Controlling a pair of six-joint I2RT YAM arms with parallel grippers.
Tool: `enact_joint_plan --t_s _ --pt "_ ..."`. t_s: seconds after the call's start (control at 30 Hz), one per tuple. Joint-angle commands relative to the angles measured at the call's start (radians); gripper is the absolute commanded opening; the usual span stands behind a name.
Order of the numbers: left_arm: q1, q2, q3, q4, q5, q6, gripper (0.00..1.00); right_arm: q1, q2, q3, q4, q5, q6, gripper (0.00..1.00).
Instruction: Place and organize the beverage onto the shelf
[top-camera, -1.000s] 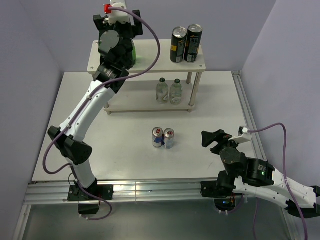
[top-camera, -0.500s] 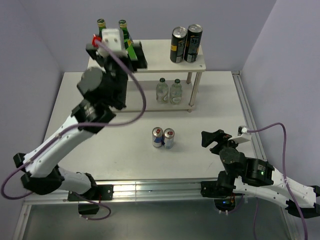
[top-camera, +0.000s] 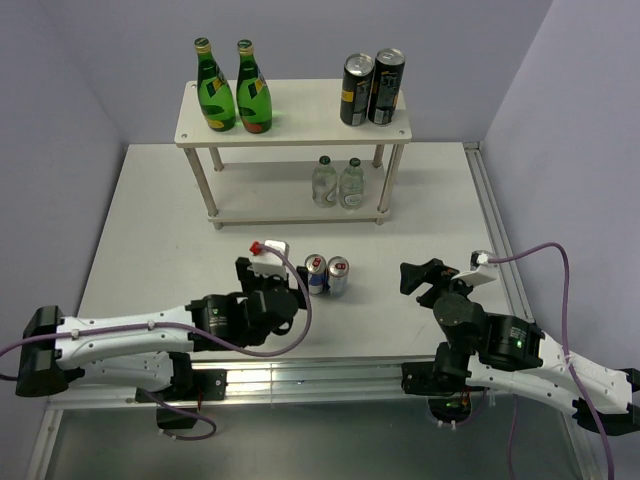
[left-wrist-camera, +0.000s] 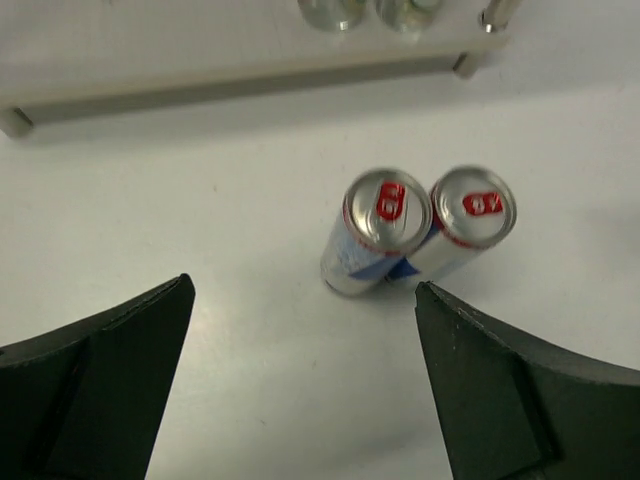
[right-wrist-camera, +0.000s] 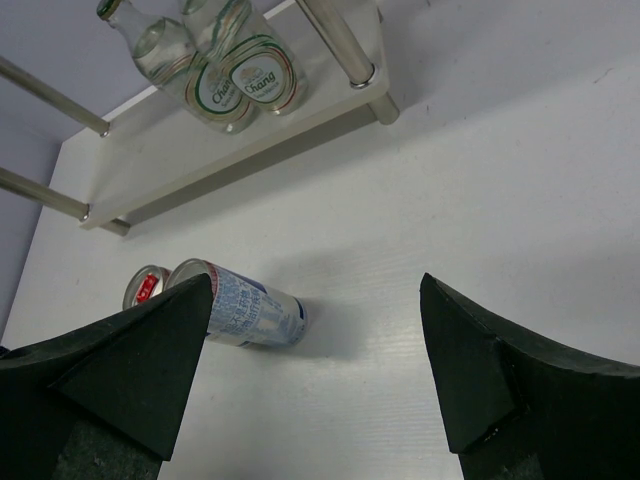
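With both green bottles (top-camera: 213, 95) now standing at the shelf's (top-camera: 300, 110) top-left corner, my left gripper (left-wrist-camera: 302, 290), fingers spread and empty, is swinging down over the two cans (left-wrist-camera: 385, 225) near the table's (top-camera: 150, 220) middle, the next to be shelved.

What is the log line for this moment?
left gripper: open, aimed at small cans | right gripper: open, empty | small cans: upright on table | shelf top: green bottles, dark cans | lower board: clear bottles
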Motion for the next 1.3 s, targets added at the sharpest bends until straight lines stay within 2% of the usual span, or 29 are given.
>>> enact_joint_plan --t_s 0.0,0.1,0.27,0.43,0.5,0.73,0.83,1.17,1.27 --pt "-0.064 0.031 -0.058 0.019 0.012 -0.249 0.99 0.005 0.012 0.006 0.006 0.033 0.014 0.91" --pt "-0.075 0.09 -0.088 0.063 0.041 -0.278 0.99 0.005 0.009 0.006 0.003 0.037 0.021 0.91" --pt "-0.075 0.186 -0.111 0.191 0.07 -0.234 0.99 0.005 0.013 0.011 0.0 0.034 0.021 0.91" --pt "-0.071 0.289 -0.102 0.29 0.032 -0.189 0.99 0.006 0.013 0.011 -0.001 0.034 0.022 0.91" --pt "-0.045 0.317 -0.103 0.336 0.061 -0.154 0.99 0.005 0.012 0.009 0.0 0.033 0.019 0.91" --pt "0.02 0.479 -0.079 0.416 0.027 -0.134 0.99 0.006 0.006 0.009 0.002 0.027 0.014 0.91" --pt "0.043 0.513 -0.072 0.436 0.012 -0.117 0.99 0.005 0.004 0.008 0.005 0.028 0.013 0.91" --pt "0.15 0.559 -0.1 0.692 0.081 0.052 0.99 0.005 0.013 0.006 0.014 0.027 0.005 0.91" --pt "0.176 0.581 -0.094 0.744 0.104 0.084 0.94 0.005 0.012 0.005 0.014 0.027 0.005 0.91"
